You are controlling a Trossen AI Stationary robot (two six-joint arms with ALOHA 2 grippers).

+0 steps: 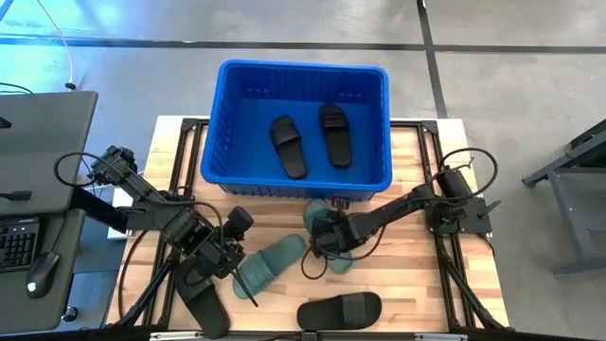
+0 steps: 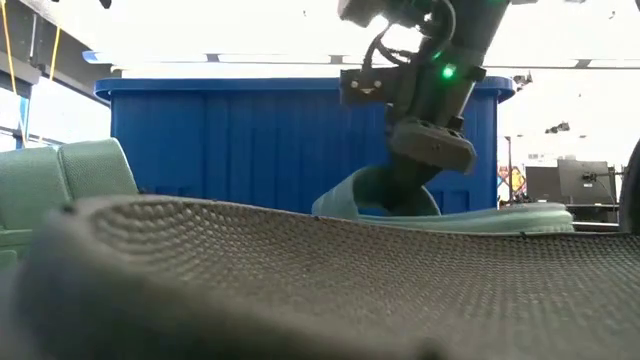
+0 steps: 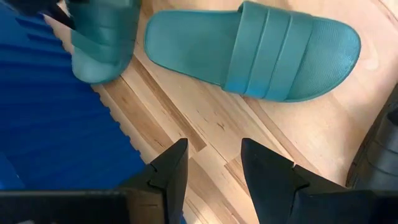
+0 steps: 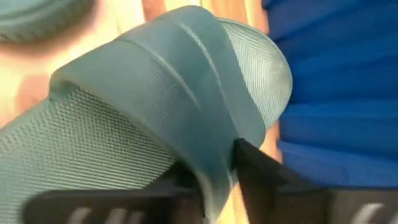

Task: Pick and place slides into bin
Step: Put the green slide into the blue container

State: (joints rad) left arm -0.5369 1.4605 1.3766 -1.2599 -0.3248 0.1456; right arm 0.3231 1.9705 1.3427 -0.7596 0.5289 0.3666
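Two black slides [image 1: 289,145] [image 1: 334,134] lie in the blue bin [image 1: 218,123] at the table's far side. One green slide [image 1: 270,264] [image 3: 255,53] lies flat on the table near my left gripper [image 1: 239,260] [image 3: 214,168], which is open and empty well above the wood. My right gripper [image 1: 327,239] [image 4: 217,180] [image 2: 430,145] is shut on the second green slide [image 1: 320,220] [image 4: 155,112] in front of the bin. A black slide [image 1: 339,310] lies near the front edge, another [image 1: 204,305] at the front left. My right gripper pinches the green slide's ribbed strap near one of its side ends [image 4: 214,158]. One finger [image 4: 180,183] is on the footbed side under the strap and the other [image 4: 261,177] is outside it. The fingers come slanting down from the table's right. In the low view one end of the slide [image 2: 370,190] stands raised.
The bin's near wall [image 3: 56,118] stands close to both grippers. The table's black frame rails [image 1: 180,161] run along the left and right sides. A black slide's sole [image 2: 250,270] fills the low view's foreground. Bare wood [image 1: 417,275] lies at the right front.
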